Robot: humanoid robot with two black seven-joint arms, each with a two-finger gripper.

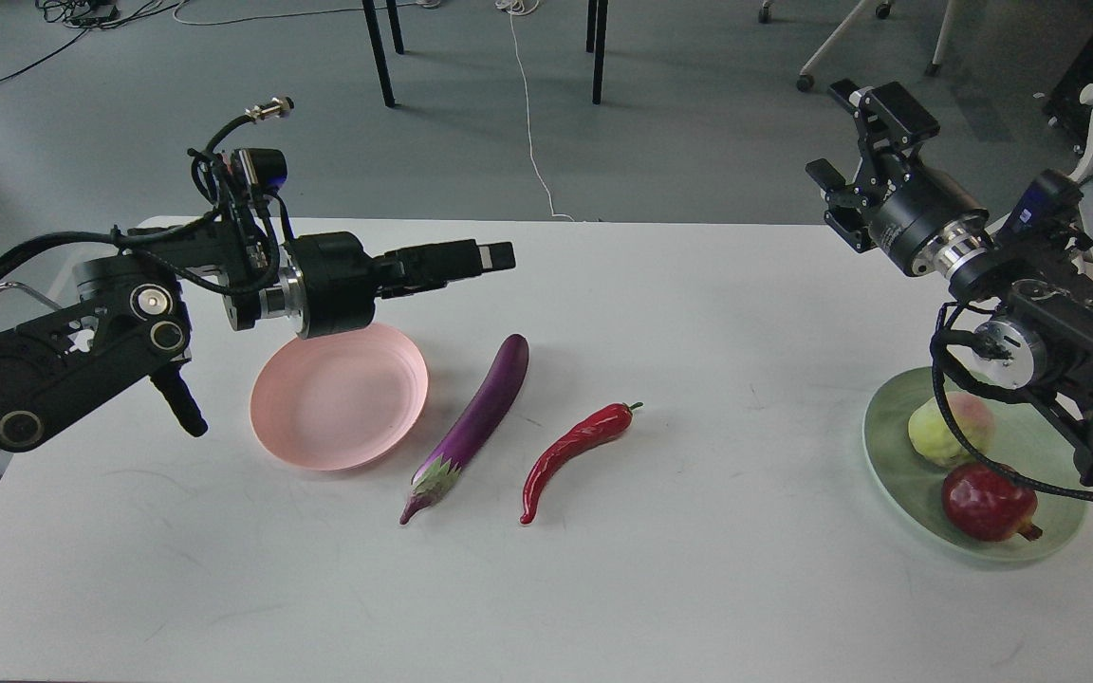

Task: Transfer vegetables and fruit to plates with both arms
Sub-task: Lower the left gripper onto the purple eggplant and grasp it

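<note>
Both fruits already sit on the green plate (898, 474); the eggplant (475, 422) and chili (580, 446) lie on the table beside the empty pink plate (338, 398). The left gripper (499, 256) hovers above, fingers seemingly together; the right gripper (850, 142) is spread, empty. The left should descend over the eggplant's middle, fingers across its width.

Bright, even light — soft shadows (mild glare), sharp focus.
</note>
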